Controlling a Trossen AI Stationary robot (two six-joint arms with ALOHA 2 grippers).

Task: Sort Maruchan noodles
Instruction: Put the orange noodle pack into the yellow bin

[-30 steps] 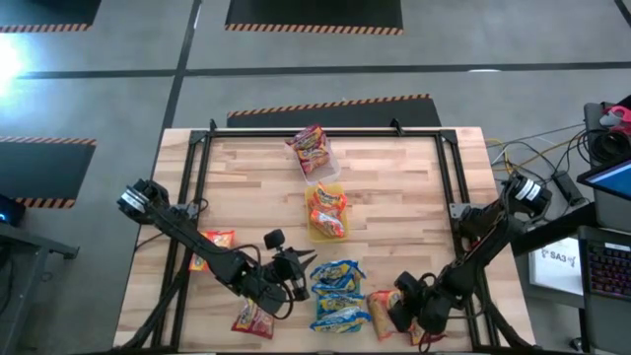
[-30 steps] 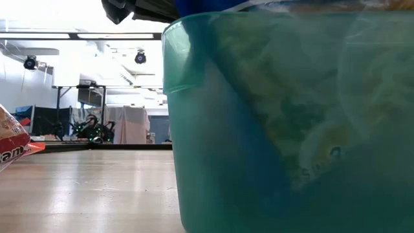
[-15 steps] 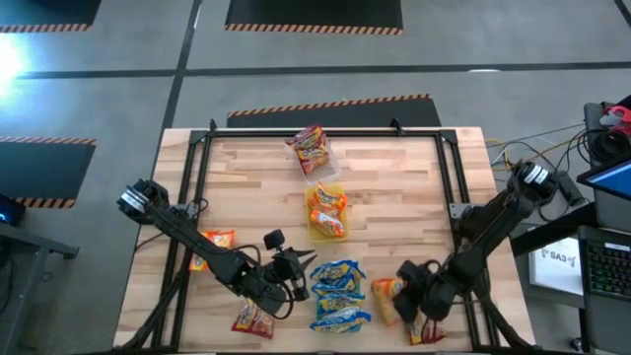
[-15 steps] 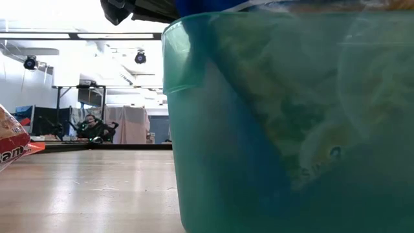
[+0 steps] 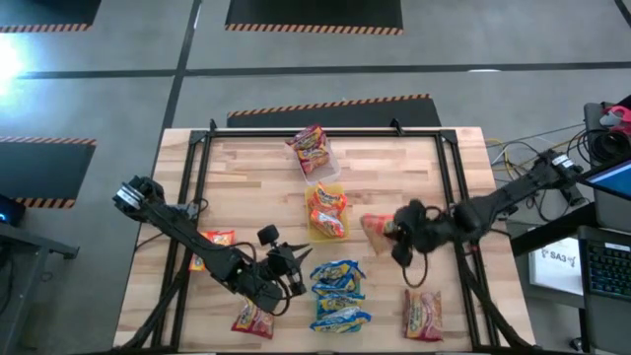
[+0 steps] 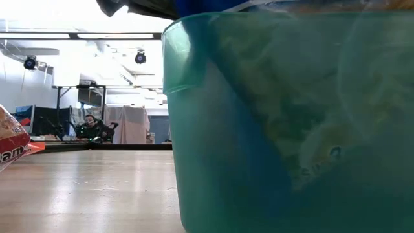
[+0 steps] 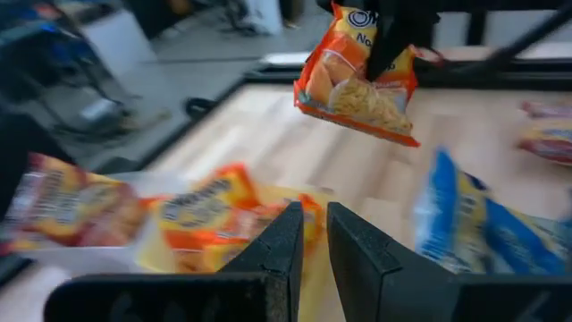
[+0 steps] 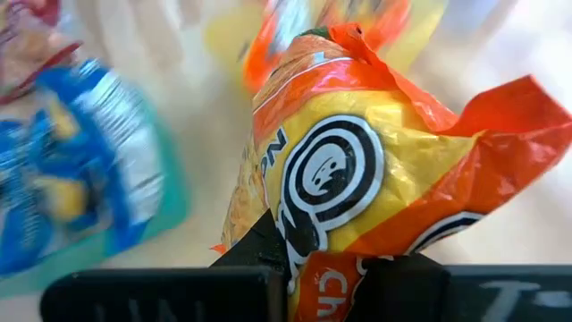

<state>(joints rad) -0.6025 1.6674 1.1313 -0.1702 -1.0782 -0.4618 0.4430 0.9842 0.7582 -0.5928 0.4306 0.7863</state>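
Orange packet (image 5: 378,228) hangs pinched in my right gripper (image 5: 398,233), lifted just right of the yellow tray (image 5: 326,211) with its matching packets, so I'd carry it leftward; left gripper (image 5: 286,264) waits closed, empty, close by.

Robotics lab: hazard-taped floor (image 5: 315,28), cabled workstation (image 5: 601,197) beside table (image 5: 394,187).
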